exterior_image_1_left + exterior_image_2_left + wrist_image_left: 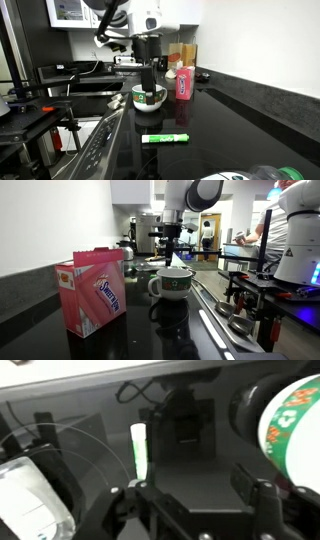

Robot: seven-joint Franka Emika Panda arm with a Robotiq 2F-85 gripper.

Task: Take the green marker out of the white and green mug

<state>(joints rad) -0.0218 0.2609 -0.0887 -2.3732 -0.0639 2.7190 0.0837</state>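
The green marker (165, 138) lies flat on the black counter, in front of the white and green mug (149, 98) and apart from it. In the wrist view the marker (139, 450) lies just beyond the tip of my left finger and the mug's rim (296, 415) is at the upper right. My gripper (150, 84) hangs beside the mug in both exterior views (167, 256). In the wrist view the gripper (190, 490) is open, with nothing between the fingers. The mug also shows in an exterior view (172, 283); the marker is in sight there.
A pink carton (184, 83) stands beside the mug, large in an exterior view (95, 290). A clear plastic bottle (25, 485) lies near the marker. A stove with knobs (95, 150) borders the counter. A wall runs along the counter's other side.
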